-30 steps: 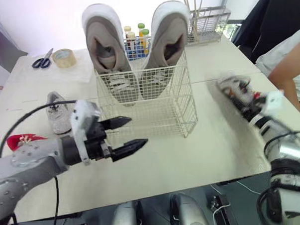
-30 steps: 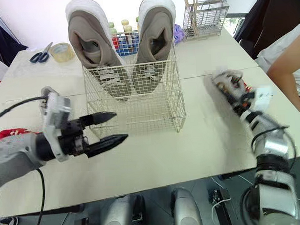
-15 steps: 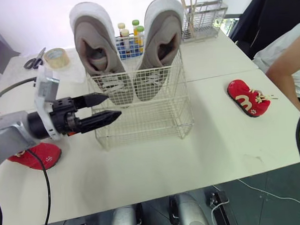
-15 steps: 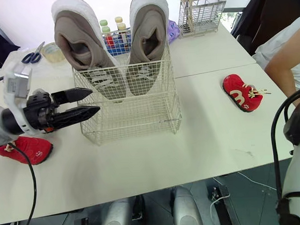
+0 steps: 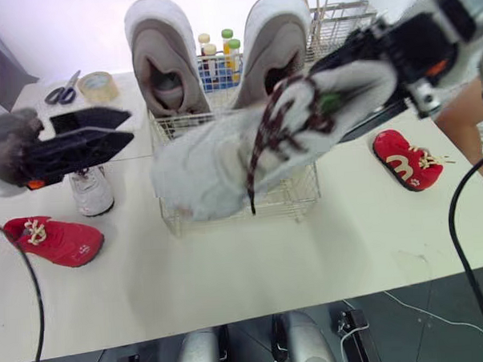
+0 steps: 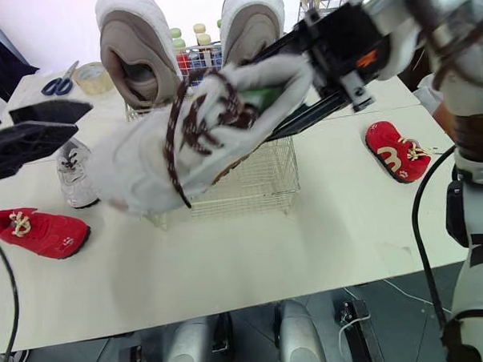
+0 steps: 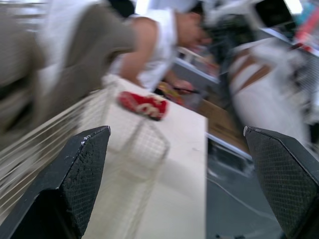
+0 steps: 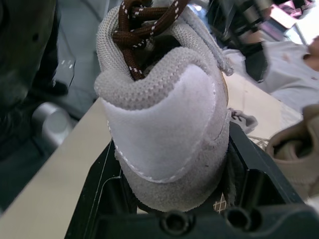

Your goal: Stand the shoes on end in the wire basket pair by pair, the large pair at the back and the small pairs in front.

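White shoe with brown laces (image 5: 248,149): we find it held in the air, roughly level, just in front of the wire basket (image 6: 269,176) and hiding much of its front wall. The right gripper (image 8: 174,149) has it by the heel end, one black finger on each side, closed against it. We cannot tell whether the toe touches the basket.

The left gripper (image 5: 131,126) hovers beside the basket's left side. Its fingers are parted with nothing between them, and the wrist view shows them spread wide. Below it on the table (image 5: 229,270) rests a small white shoe (image 5: 92,191), and nearer the front edge lies a red shoe (image 5: 55,237). A second red shoe (image 5: 407,159) lies well to the right of the basket.

At the back of the basket the large grey pair (image 5: 163,68) stands on end, side by side, openings toward us. Scissors (image 5: 64,91) and a tape roll (image 5: 99,85) sit at the far left. A person's arm (image 5: 463,111) shows at the right edge.
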